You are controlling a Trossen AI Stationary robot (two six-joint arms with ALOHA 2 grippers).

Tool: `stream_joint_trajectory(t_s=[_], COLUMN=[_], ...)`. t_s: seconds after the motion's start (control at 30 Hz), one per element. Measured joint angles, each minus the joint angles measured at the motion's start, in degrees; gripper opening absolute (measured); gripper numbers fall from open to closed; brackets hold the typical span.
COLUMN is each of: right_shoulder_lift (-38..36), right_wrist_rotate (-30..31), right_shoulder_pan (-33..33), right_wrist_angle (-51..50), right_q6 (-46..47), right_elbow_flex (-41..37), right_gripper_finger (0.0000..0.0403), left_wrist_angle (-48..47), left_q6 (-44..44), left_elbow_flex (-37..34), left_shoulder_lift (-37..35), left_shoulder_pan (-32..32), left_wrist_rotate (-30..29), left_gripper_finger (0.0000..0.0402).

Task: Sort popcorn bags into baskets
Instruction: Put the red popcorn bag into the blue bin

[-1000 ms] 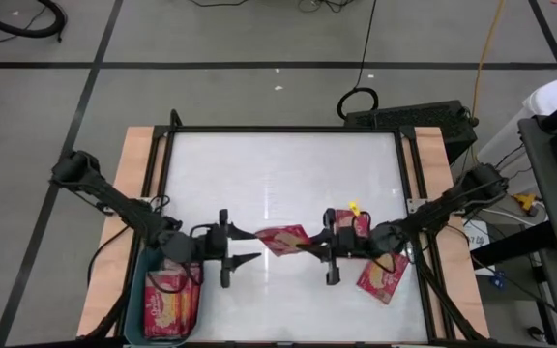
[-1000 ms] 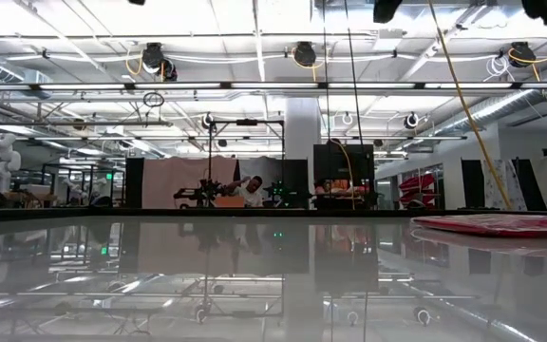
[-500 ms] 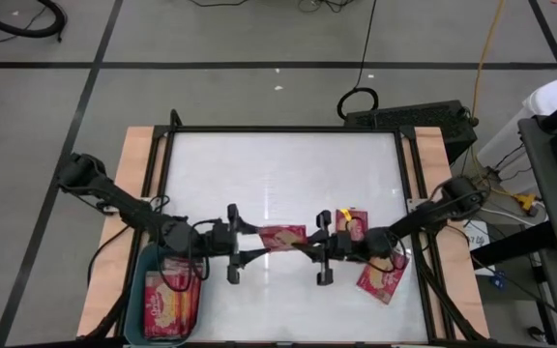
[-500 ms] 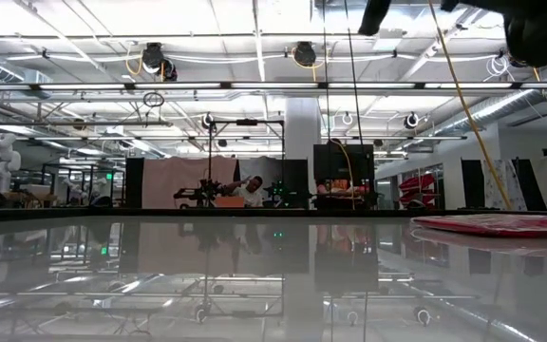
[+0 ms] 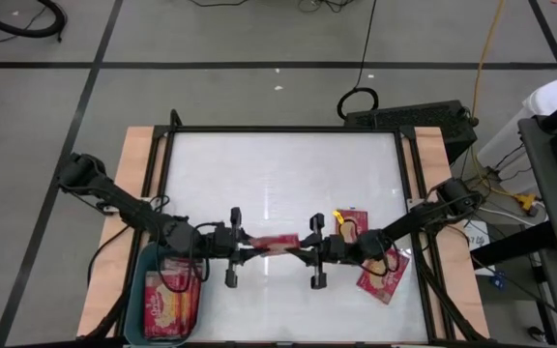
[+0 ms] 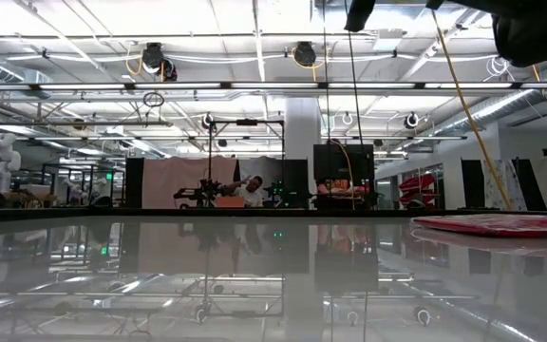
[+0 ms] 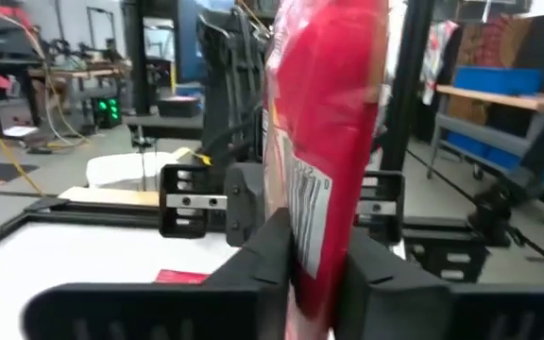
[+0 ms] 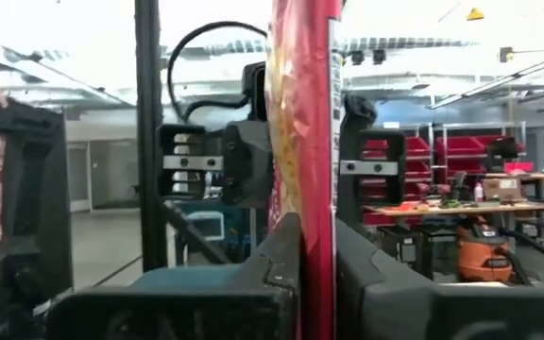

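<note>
Two end effectors met at the middle of the bench's near half, both clamped on one popcorn bag held in the air between them. The left end effector had its fingers closed on the bag's left end, and its wrist view showed the red packet pinched edge-on between its fingers. The right end effector had its own fingers shut on the opposite end, the packet standing between them in its wrist view. The bag's long axis ran left to right, in line with both arms — a handover in progress, judging by the double grip. The teal basket sat at the bench's near left corner, just beside the left arm and well apart from the right, with red bags already inside. So the left arm looked better placed to carry it there. Two more bags lay near the right arm on the white bench.
</note>
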Motion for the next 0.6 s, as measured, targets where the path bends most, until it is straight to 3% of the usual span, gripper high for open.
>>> stream_joint_trajectory(t_s=[0.1,0.2,0.4,0.6], right_shoulder_lift=[0.0,0.0,-0.1,-0.1], right_wrist_rotate=[0.0,0.3,2.0,1.8], right_shoulder_pan=[0.4,0.9,1.2,1.2], right_wrist_angle=[-2.5,-5.1,-10.8,-18.9], right_q6=[0.3,1.5,3.9,6.6], right_elbow_flex=[0.0,0.0,0.0,0.0], right_gripper_finger=[0.003,0.0054,0.0108,0.0129], left_wrist_angle=[-2.3,-7.5,-22.3,-34.1], left_q6=[-0.4,-3.3,-15.4,-26.2], left_elbow_flex=[-0.1,-0.1,-0.1,-0.1], left_shoulder_lift=[-0.5,-2.8,-10.3,-16.0], left_shoulder_pan=[-1.1,-2.2,-5.6,-11.4], left_wrist_rotate=[0.1,0.4,-0.9,-1.6], left_gripper_finger=[0.0018,0.0017,0.004,0.0022])
